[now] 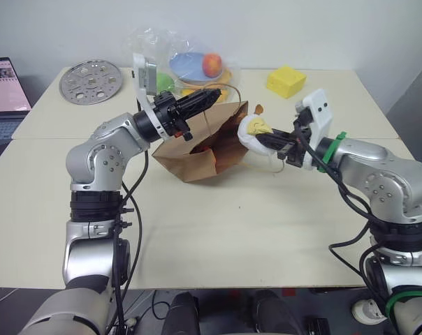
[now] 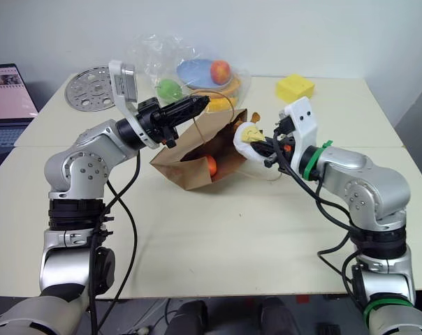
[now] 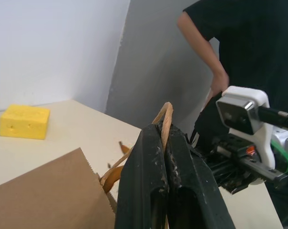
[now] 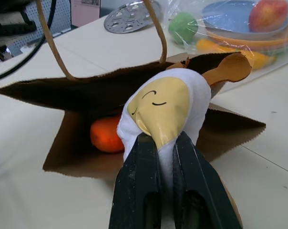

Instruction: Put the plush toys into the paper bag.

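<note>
Plush toys, two items. You have the white egg-shaped toy (image 4: 165, 112) pinched in the right gripper (image 4: 166, 143), whose fingers are nearly closed on the toy's lower end, and it hangs clear of the tabletop (image 1: 218, 230) just in front of the bag mouth. The orange carrot toy (image 4: 105, 135) already lies inside, on the lower wall toward the back.

Paper bag (image 1: 197, 157), one item, brown kraft. It lies on its side mid-tabletop, mouth turned toward your right arm. The left gripper (image 1: 209, 95) is fully closed on one loop handle (image 3: 164, 119) and holds it lifted, which props the upper wall open (that lift looks to be what keeps the mouth gaping).

Relation that matters: the mouth lies straight beyond the right gripper along its own pointing line, toward your left, and the right arm is the one at the opening. The egg toy's long axis runs roughly along the fingers, rounded yellow-patched end leading into the bag. The bag's long axis runs from mouth to base, about in line with that approach, so a push along the gripper's line should carry the toy inside. The second handle (image 4: 226, 69) hangs by the mouth's far edge, touching or just behind the toy, and could snag.

Also present: yellow block (image 1: 286, 81), clear plastic bag of fruit (image 1: 190, 63).
</note>
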`<act>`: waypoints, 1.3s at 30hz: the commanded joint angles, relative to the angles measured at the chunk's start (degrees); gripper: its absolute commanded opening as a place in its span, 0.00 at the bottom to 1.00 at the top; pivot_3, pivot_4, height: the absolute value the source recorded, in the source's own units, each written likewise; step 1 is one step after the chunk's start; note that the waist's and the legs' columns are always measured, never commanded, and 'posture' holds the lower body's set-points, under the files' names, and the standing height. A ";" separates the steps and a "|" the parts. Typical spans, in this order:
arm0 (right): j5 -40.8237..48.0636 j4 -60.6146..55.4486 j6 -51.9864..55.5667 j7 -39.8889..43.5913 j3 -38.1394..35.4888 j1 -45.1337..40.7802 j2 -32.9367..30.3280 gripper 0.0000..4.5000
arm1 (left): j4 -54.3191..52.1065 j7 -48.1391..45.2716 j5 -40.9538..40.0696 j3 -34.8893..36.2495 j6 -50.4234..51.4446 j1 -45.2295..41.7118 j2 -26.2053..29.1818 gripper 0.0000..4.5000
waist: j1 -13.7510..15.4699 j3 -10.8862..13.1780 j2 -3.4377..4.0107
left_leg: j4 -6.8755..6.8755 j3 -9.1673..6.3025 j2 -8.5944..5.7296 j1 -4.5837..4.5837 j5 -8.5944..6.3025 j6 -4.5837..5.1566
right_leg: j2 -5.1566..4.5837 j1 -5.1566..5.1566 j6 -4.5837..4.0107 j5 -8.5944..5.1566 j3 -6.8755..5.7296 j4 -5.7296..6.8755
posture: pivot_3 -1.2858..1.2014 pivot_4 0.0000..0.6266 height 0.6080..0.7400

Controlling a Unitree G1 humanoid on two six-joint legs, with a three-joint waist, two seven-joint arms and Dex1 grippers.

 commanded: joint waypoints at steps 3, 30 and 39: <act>-1.92 1.06 -2.23 0.82 3.01 -0.92 1.01 0.00 | -1.46 -0.43 -0.55 0.54 -0.59 -1.28 -0.03 0.00 | 0.00 0.00 0.00 | -0.02 -0.01 0.01 -0.02 0.00 0.00 | 0.00 -0.03 0.00 0.00 -0.01 0.00 | 0.52 0.24 1.00; -15.06 30.34 -19.15 -9.75 2.93 -9.89 22.36 0.00 | -6.05 -2.80 -4.96 -1.17 4.23 0.04 -2.03 0.00 | -0.12 0.00 0.00 | -0.06 -0.01 0.02 -0.02 0.00 -0.01 | 0.00 -0.08 0.00 0.00 -0.03 0.03 | 0.52 0.24 1.00; -14.44 31.23 -20.03 -8.32 1.51 -9.11 24.19 0.30 | -6.11 -1.91 -5.01 -1.11 3.78 -0.15 -2.20 0.00 | -0.14 0.01 0.01 | -0.05 0.00 0.02 -0.02 0.01 -0.02 | 0.00 -0.08 0.00 0.00 -0.03 0.05 | 0.52 0.24 1.00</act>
